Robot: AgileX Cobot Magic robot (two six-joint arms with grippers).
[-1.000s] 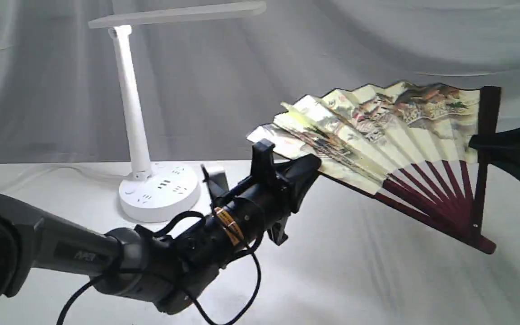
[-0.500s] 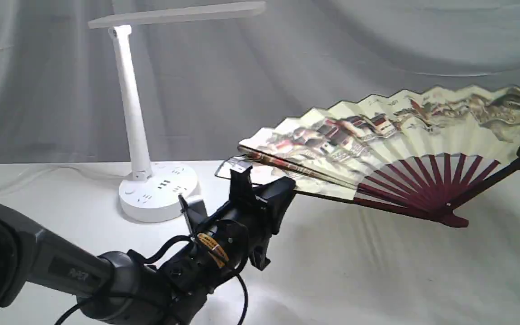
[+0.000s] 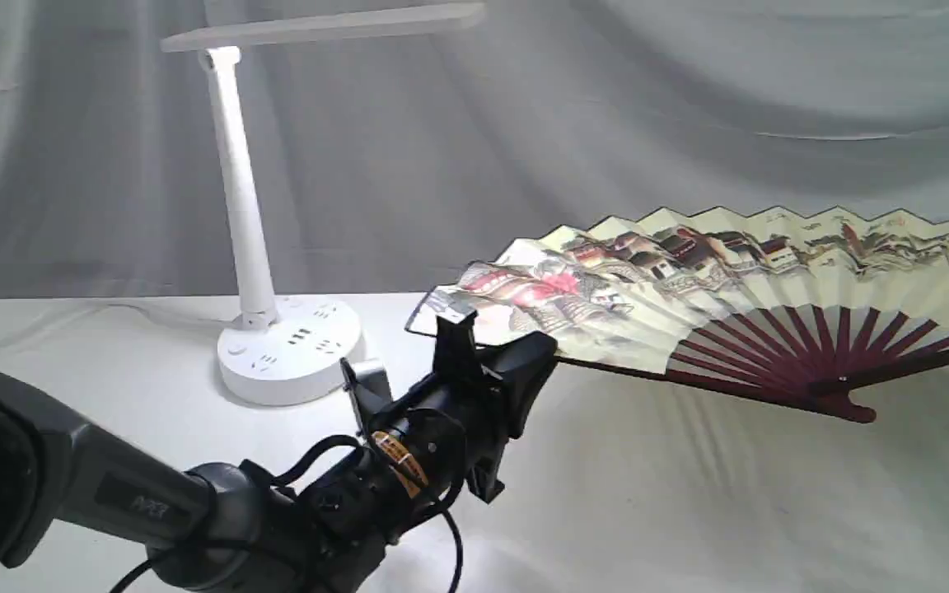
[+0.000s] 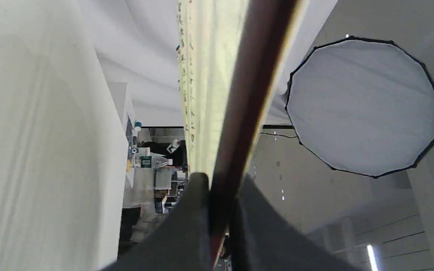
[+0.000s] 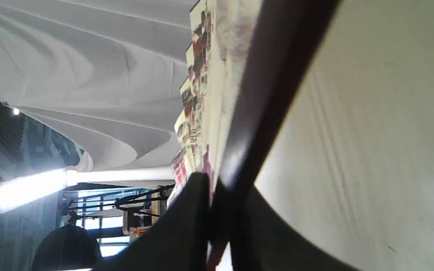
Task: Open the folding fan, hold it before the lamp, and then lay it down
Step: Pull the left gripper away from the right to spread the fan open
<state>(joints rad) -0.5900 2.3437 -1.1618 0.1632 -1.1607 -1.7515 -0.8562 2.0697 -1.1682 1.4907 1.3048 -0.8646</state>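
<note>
I find the folding fan (image 3: 738, 272), a large pleated cream paper leaf painted with red-roofed buildings, black-edged, on dark maroon wooden ribs, spread wide open. It is held low and tilted over the counter (image 3: 647, 511), which is draped in white cloth. The painted face is turned toward the exterior camera. The pivot sits low, right of centre, and I cannot tell whether it touches the cloth. One maroon guard runs from the pivot leftward to the left fingers (image 3: 534, 362). The other guard runs off the right edge of the exterior view.

The left wrist view shows the black left fingers (image 4: 200, 186) closed on the maroon guard, with the leaf edge just beside it. The right fingers (image 5: 198, 186) are outside the exterior view. Their own wrist view shows them clamped likewise on the other guard.

The lamp (image 3: 248, 247) is white plastic, with a round socket-studded base, a slim upright stem and a long flat horizontal bar. It stands on the counter to the left of the fan. The leaf's left tip is near the base, not touching it, and lies lower than the bar. A pale grey fabric backdrop (image 3: 689, 99) hangs behind.
</note>
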